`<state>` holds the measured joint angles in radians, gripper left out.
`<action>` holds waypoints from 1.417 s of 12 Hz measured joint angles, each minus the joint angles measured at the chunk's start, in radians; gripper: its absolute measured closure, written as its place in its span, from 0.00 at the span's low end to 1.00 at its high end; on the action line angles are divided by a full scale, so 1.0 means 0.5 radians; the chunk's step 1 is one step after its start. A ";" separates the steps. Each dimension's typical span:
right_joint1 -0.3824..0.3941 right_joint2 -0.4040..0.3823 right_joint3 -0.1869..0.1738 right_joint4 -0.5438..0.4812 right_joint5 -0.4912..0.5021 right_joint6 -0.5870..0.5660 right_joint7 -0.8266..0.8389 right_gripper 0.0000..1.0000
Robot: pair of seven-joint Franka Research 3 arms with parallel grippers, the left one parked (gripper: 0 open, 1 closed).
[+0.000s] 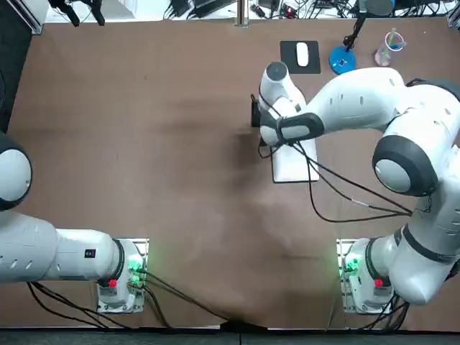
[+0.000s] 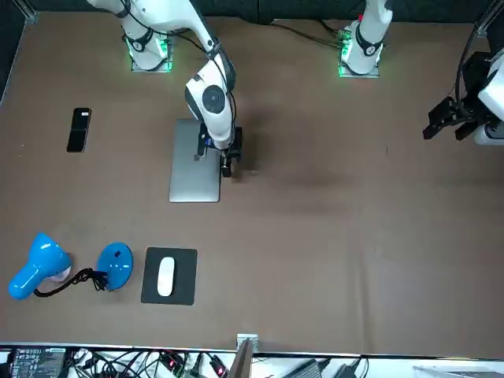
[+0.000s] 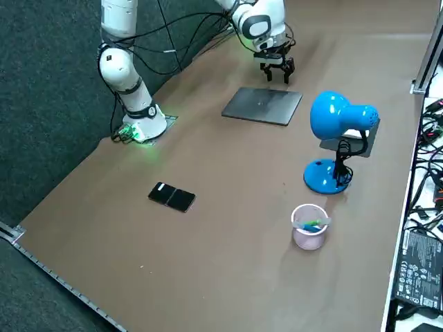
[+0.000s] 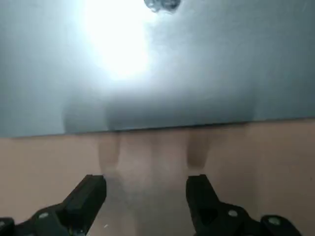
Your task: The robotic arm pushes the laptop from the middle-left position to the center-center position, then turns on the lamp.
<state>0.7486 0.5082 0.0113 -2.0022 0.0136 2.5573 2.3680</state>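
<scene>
A closed silver laptop [image 1: 295,164] lies flat on the brown table, right of centre in the top view and partly under my right arm. It shows whole in the right side view [image 3: 263,105]. My right gripper [image 2: 229,169] hangs low just beside the laptop's long edge, on the side toward the table's middle [image 1: 256,115] [image 3: 277,76]. In the wrist view its fingers [image 4: 88,192] stand apart with only bare table between them, and the laptop lid [image 4: 172,64] is just beyond. The blue desk lamp [image 3: 339,119] stands at the far right [image 1: 343,59] [image 2: 47,264].
A white mouse [image 2: 166,277] rests on a black pad [image 1: 289,56] next to the lamp's base. A pink cup [image 3: 309,227] holding a small item stands past the lamp. A black phone [image 3: 173,197] lies toward the table's right edge.
</scene>
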 joint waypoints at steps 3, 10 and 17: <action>0.013 0.000 -0.005 -0.133 0.000 0.145 0.018 0.00; 0.013 -0.052 -0.089 -0.280 -0.009 0.204 -0.078 0.00; 0.001 -0.155 -0.269 -0.460 -0.009 0.210 -0.319 0.00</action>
<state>0.7490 0.4306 -0.1234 -2.2323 0.0090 2.6624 2.2086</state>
